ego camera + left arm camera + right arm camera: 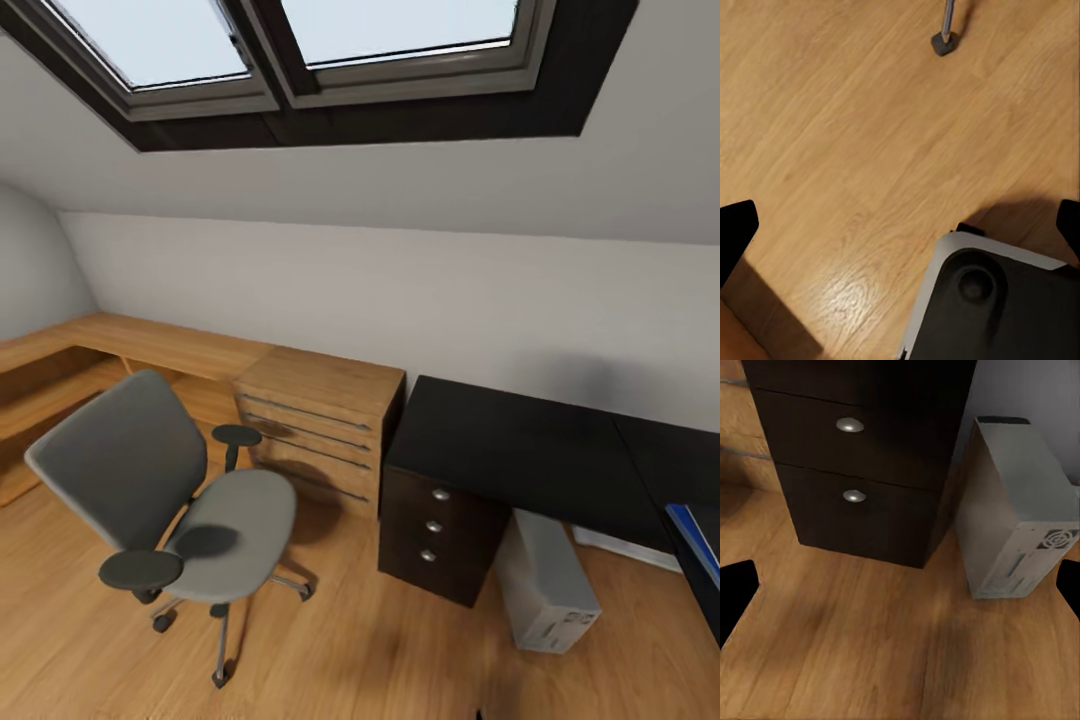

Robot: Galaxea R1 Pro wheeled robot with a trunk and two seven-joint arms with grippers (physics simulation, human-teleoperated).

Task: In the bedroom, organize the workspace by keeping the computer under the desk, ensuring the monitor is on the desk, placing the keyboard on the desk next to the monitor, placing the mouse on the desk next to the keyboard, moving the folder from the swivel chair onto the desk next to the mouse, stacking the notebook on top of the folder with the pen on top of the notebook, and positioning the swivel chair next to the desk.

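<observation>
The grey swivel chair (180,500) with round black armrests stands on the wood floor (380,650), well apart from the black counter (520,450). The pale computer (548,585) sits upright under it, beside the drawers. A blue edge, perhaps the folder (697,540), lies on the counter. Both hands (900,232) (900,592) are spread wide, empty.

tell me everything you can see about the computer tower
The computer is a small upright light-grey box tower. It stands on the light wood floor under the black desk, just beside the desk's three-drawer pedestal. In the right wrist view its end panel shows a round fan grille and slot cut-outs. Nothing rests on it.
</observation>
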